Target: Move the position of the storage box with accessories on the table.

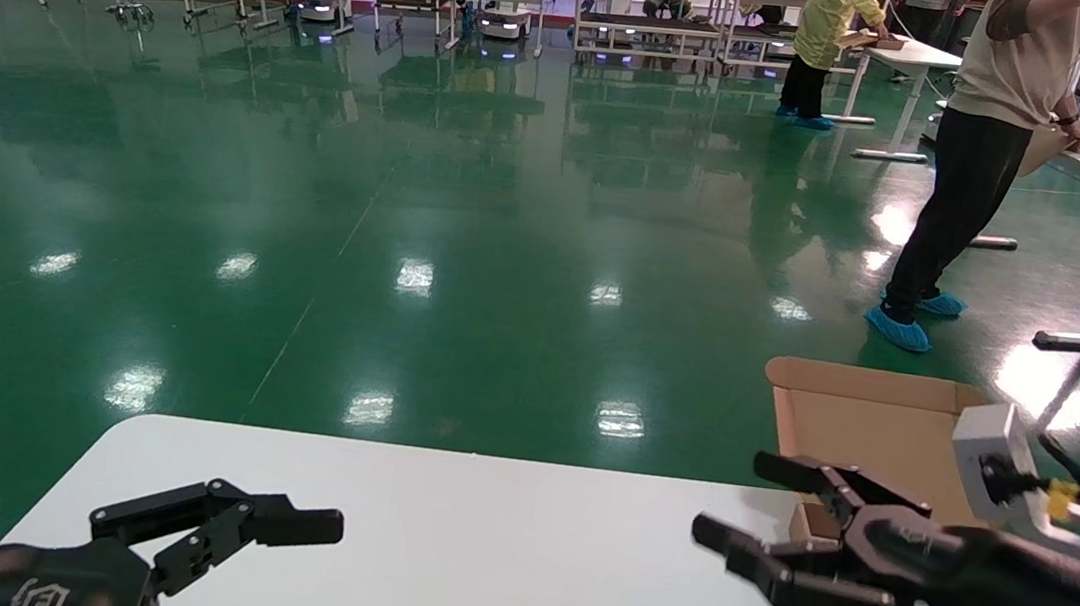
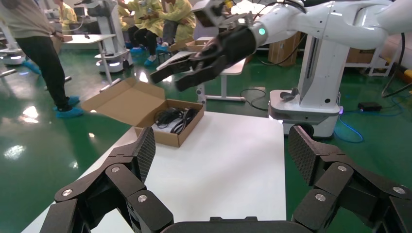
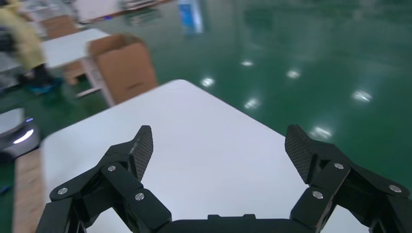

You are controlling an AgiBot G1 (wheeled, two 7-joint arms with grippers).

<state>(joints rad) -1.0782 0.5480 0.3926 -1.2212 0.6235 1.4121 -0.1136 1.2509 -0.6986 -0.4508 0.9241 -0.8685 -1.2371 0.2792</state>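
The shallow brown corrugated cardboard storage box (image 2: 167,127) sits lid-open at the white table's (image 2: 233,160) far right corner, holding black coiled cables (image 2: 176,117). The black right gripper (image 1: 758,517) hovers beside it, fingers spread and empty; the left gripper (image 2: 221,155) is likewise spread.

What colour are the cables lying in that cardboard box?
Black cables, seen best in the left wrist view, inside the brown storage box.
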